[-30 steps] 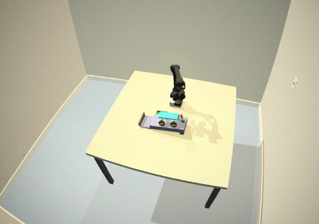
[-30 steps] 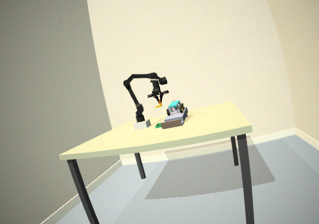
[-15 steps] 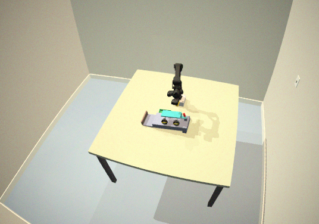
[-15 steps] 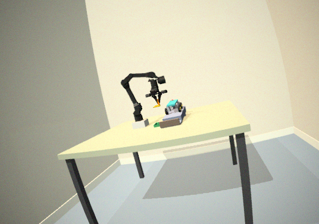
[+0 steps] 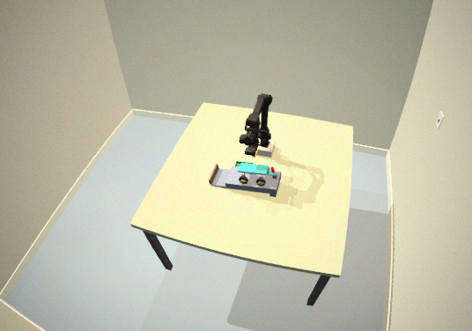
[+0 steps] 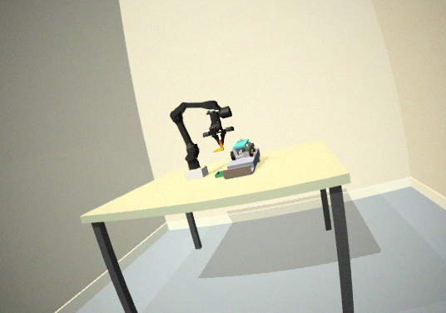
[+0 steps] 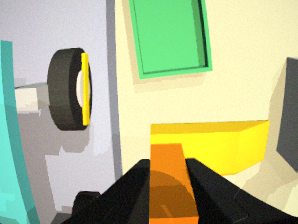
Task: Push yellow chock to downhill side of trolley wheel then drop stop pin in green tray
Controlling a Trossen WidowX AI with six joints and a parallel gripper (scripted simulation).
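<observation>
My gripper is shut on the orange handle of the yellow chock. It holds the chock in the air beside the ramp, on the side toward the arm's base. The turquoise trolley stands on the grey ramp. The red-headed stop pin stands at the trolley's uphill end. The green tray lies beside the ramp, partly hidden by the trolley in the top view.
A brown end board stands at the ramp's low end. The arm's pale base block is on the table, across from the ramp. A trolley wheel faces the tray side in the wrist view.
</observation>
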